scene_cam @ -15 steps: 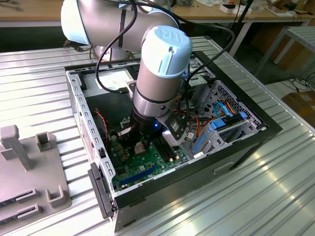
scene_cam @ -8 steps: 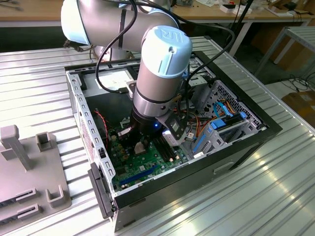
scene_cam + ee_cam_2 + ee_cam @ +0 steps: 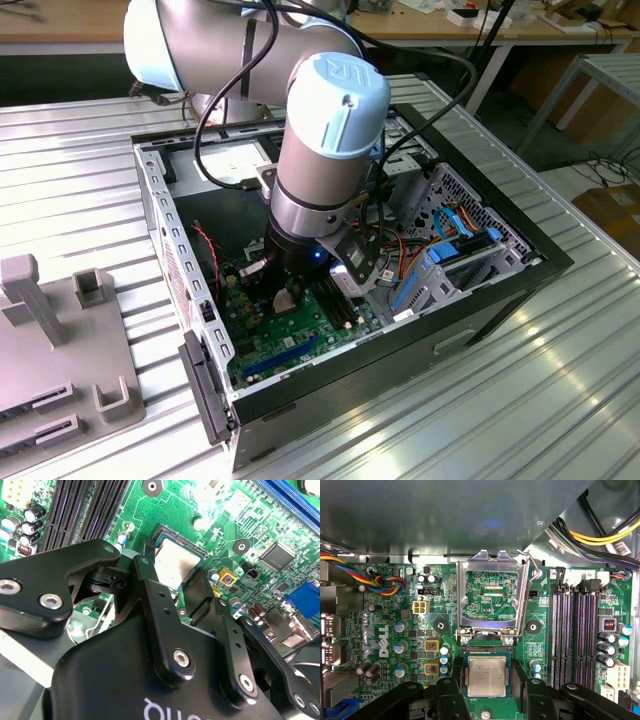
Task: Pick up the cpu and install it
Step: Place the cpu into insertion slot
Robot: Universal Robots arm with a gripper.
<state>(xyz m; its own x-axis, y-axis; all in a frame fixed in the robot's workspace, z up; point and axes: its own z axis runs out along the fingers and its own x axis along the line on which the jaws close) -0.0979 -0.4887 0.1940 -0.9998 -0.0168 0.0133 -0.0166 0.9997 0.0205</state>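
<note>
At the exterior view's left a grey fixture [image 3: 50,330] stands on the counter [image 3: 560,400], well apart from the work. Next to it the case [image 3: 158,215] lies on its side with the panel off. I judge this is so that the board [image 3: 290,345] faces up and my arm [image 3: 325,130] can reach straight down into it. My jaws [image 3: 282,292] hang low over the middle of the board.

In the first wrist view, coloured wires [image 3: 385,582] curl at one side. Then comes the frame [image 3: 492,560], flipped up on its hinge, which leaves the socket [image 3: 487,652] open to receive. The cpu [image 3: 486,676] lies square in that socket, silver top up, and my jaws sit astride two opposite edges, a hold I judge keeps it level. The slots [image 3: 572,630] run beside it. I am pinching the cpu and have not let go.

The second wrist view looks from a slant, so it adds what the straight-down look cannot: the cpu sits flat, not cocked, within the socket's dark rim. The exterior view adds how deep in the case I am working
</note>
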